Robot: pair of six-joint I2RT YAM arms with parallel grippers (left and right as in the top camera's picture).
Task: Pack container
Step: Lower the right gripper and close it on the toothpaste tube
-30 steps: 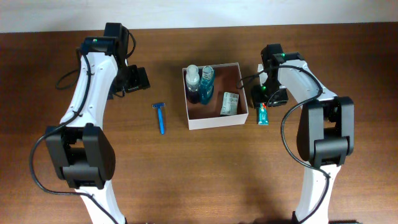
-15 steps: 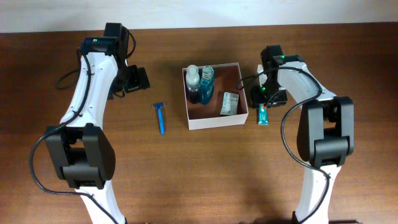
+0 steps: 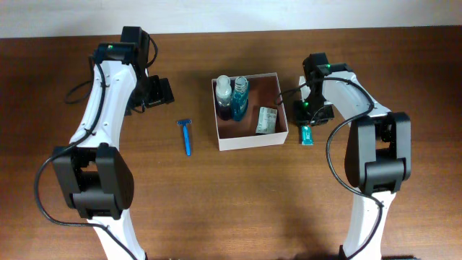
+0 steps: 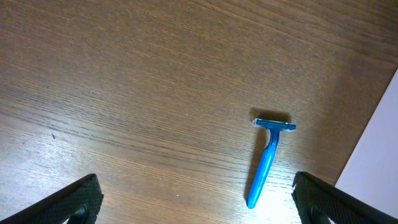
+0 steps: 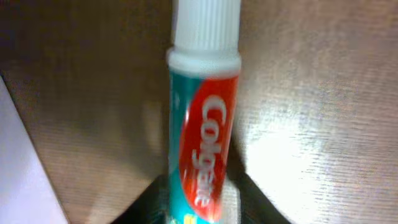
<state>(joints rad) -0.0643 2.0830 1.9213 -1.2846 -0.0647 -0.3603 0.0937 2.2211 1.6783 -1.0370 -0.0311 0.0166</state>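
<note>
Setting: robotics lab bench, as far as this tight view tells. White-and-black left arm (image 3: 101, 108) based at 7 o'clock, right arm (image 3: 354, 90) at 5 o'clock, on a brown wood table (image 3: 231, 209). Loose black cable (image 3: 74, 92). Props: box (image 3: 249, 143), razor (image 3: 186, 136). Pale strip (image 3: 231, 14) at 12 o'clock.

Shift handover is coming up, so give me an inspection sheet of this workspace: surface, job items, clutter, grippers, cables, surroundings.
Surface: brown wooden table, no spills seen.
Job's things: white-walled container holds a white-capped bottle, a blue bottle and a small carton; blue razor and Colgate toothpaste tube lie outside it on the table.
Clutter: nothing seen.
Grippers: left gripper open above bare table, short of the razor; right gripper closing around the tube's middle.
Cables: black cables loop along both arms.
Surroundings: pale strip beyond the far edge.
</note>
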